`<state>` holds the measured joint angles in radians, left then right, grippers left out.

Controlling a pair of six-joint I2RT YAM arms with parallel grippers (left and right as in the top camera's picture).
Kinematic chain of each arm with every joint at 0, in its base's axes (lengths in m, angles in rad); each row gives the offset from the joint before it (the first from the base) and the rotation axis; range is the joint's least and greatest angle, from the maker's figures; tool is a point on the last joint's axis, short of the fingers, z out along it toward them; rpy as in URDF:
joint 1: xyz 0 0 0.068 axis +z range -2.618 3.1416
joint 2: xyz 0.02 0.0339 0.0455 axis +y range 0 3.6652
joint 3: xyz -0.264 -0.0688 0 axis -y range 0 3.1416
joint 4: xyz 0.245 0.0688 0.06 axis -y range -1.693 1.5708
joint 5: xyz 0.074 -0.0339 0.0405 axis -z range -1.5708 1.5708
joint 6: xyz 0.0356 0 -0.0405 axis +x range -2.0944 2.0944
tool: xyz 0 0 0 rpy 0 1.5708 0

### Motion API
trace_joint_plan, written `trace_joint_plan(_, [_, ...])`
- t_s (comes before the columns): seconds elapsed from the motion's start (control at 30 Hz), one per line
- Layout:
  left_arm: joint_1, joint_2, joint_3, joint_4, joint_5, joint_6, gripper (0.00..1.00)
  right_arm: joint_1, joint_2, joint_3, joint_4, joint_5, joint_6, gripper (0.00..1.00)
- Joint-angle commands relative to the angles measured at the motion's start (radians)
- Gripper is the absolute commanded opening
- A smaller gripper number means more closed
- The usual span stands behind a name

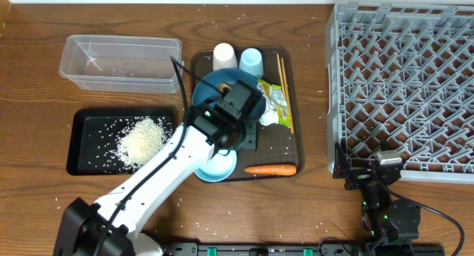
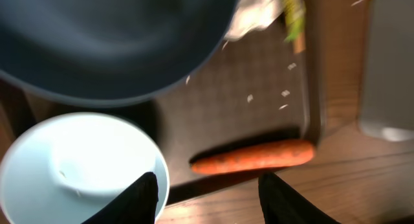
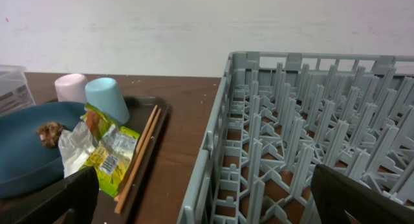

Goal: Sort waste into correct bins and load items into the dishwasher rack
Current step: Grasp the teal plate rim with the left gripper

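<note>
The orange carrot (image 2: 253, 156), slim and tapered, lies flat along the front edge of the dark serving tray (image 2: 259, 75), near the light-blue bowl (image 2: 77, 166). Above it the left gripper (image 2: 210, 199) stands partly spread and empty. The right gripper (image 3: 207, 208) gapes wide beside the grey dishwasher rack (image 3: 291, 120).
</note>
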<state>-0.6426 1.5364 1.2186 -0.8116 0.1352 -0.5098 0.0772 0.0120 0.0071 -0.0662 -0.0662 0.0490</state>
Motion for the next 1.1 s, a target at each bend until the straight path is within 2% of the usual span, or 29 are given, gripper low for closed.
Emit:
trace_joint_plan(0.0, [0.027, 0.000, 0.077, -0.021, 0.007, 0.129, 0.54, -0.018, -0.005, -0.002, -0.004, 0.006, 0.014, 0.99])
trace_joint_plan(0.23, [0.018, 0.031, 0.081, 0.079, -0.038, 0.274, 0.55, -0.018, -0.005, -0.002, -0.004, 0.006, 0.014, 0.99])
trace_joint_plan(0.37, [0.010, 0.080, 0.081, 0.119, -0.149, 0.289, 0.57, -0.018, -0.005, -0.002, -0.004, 0.006, 0.014, 0.99])
trace_joint_plan(0.5, [0.008, 0.138, 0.080, 0.134, -0.150, 0.292, 0.67, -0.018, -0.005, -0.002, -0.004, 0.006, 0.014, 0.99])
trace_joint_plan(1.07, [-0.005, 0.369, 0.079, 0.190, -0.151, 0.292, 0.68, -0.018, -0.005, -0.002, -0.005, 0.006, 0.014, 0.99])
